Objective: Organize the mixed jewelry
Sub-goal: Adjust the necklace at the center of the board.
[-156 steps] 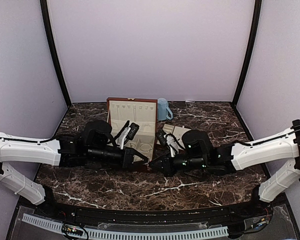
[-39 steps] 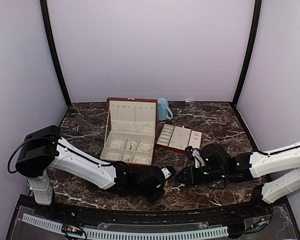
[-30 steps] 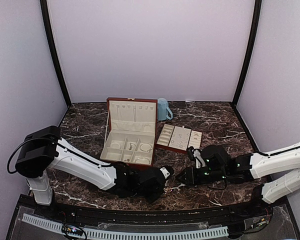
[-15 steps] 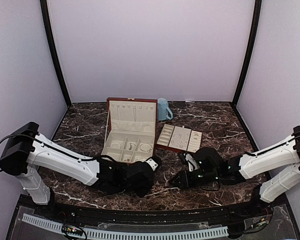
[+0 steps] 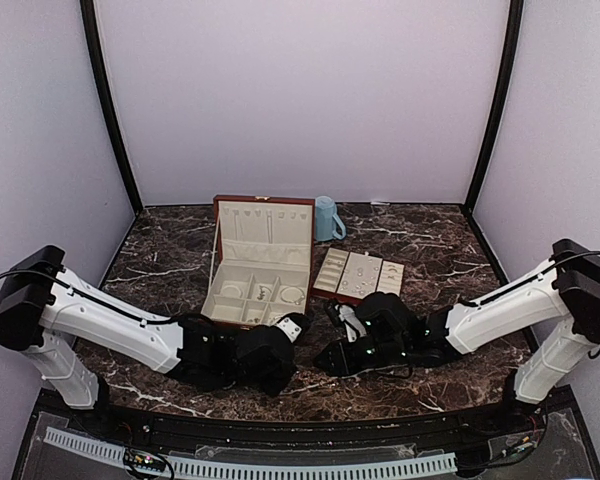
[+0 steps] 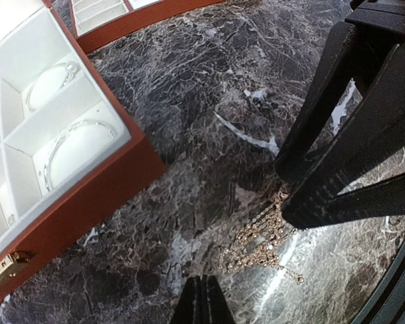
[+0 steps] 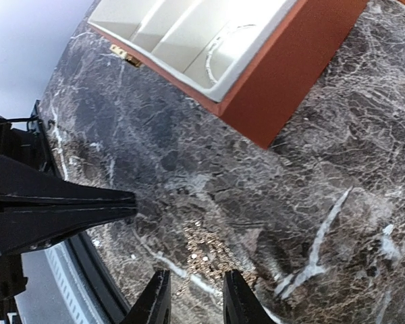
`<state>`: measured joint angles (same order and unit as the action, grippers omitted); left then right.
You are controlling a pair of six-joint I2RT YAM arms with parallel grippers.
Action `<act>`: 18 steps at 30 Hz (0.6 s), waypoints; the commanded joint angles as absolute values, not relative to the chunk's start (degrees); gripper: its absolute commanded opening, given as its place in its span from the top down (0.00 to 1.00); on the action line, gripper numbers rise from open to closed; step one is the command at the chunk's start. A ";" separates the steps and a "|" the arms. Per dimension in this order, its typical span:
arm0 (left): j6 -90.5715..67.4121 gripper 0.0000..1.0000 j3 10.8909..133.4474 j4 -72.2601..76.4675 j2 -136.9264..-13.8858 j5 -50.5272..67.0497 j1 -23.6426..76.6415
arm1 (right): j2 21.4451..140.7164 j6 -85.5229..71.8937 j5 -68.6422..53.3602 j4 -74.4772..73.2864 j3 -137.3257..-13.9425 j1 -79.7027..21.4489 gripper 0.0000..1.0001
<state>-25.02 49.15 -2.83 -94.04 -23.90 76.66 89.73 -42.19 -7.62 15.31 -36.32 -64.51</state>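
- Loose piece: a tangled, pale glinting chain [image 6: 263,236] lies bunched on the dark, white-veined marble bench [image 6: 209,88], near the front corner of the box and outside every compartment. It is not yet sorted.
- Placed pieces: thin silvery hoops [image 6: 77,145] rest in the cream compartments of the open reddish-brown wooden box [image 6: 101,189]. Tiny glints also dot the flat cream-lined, brown-edged tray [image 5: 391,278] just right of the box, but they are too small to identify.
- Right jaws, on the right arm [image 5: 500,300]: partly open and lowered to the bench, with the chain at their tips. No grip on it is visible.
- Left jaws, on the left arm [image 5: 120,325]: pressed fully together and empty. They point at the chain from the opposite side, a little apart from it.
- Progress, as judged: the sorting looks largely done. The chain remains to be lifted and laid in a compartment.
- Background: a light-blue mug [image 5: 327,218] stands behind the box, well apart from both arms.
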 commanded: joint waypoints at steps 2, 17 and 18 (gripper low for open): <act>-30.27 0.95 46.85 -1.39 -91.25 -22.78 76.64 | 89.74 -39.67 -1.35 9.06 -38.91 -66.54 0.73; -33.64 0.82 43.13 1.97 -87.97 -23.42 76.55 | 94.93 -32.68 7.29 -5.32 -47.30 -70.71 0.80; -33.65 0.82 43.10 2.01 -87.80 -23.41 76.55 | 95.38 -32.57 7.46 -5.69 -47.63 -70.80 0.80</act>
<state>-32.45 44.18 1.19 -90.15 -22.98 76.66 93.62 -34.30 5.13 -3.40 -45.50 -69.84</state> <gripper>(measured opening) 0.176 0.204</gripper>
